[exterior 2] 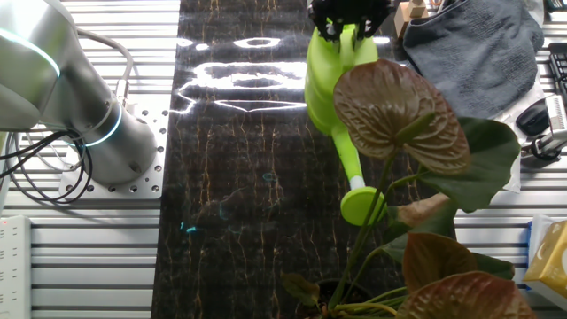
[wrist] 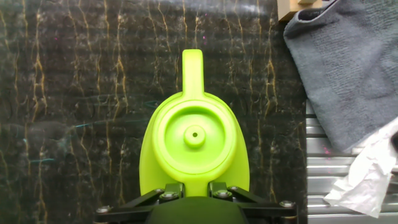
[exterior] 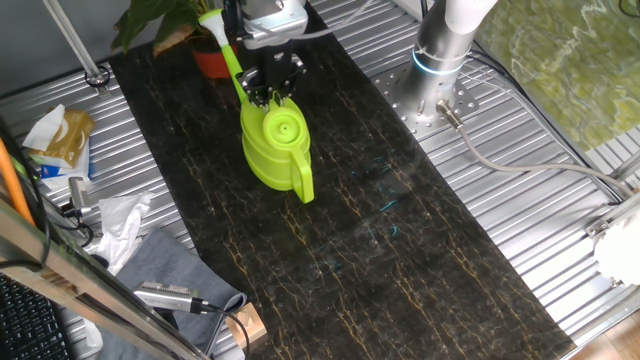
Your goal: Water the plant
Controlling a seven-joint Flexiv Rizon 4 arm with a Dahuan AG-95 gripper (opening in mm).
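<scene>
The lime-green watering can [exterior: 275, 145] is held up above the dark mat, and its long spout [exterior: 228, 55] reaches toward the plant [exterior: 150, 20] in a red-orange pot [exterior: 212, 62] at the far end. My gripper [exterior: 270, 88] is above the can where the spout joins the body. In the hand view the fingers [wrist: 173, 186] press either side of that lime neck, with the gripper [wrist: 194, 190] shut on it and the can's lid [wrist: 194, 135] and handle [wrist: 192, 68] ahead. The other fixed view shows the gripper [exterior 2: 350, 25], the can [exterior 2: 341, 75], the spout head [exterior 2: 363, 206] and the plant's broad leaves [exterior 2: 399, 115].
A grey cloth [wrist: 348, 68] and white tissue [wrist: 367, 174] lie beside the mat on the ribbed metal table. A wooden block [exterior: 248, 325] sits near the cloth [exterior: 170, 265]. The arm's base [exterior: 440, 60] stands on the opposite side of the mat [exterior: 400, 250].
</scene>
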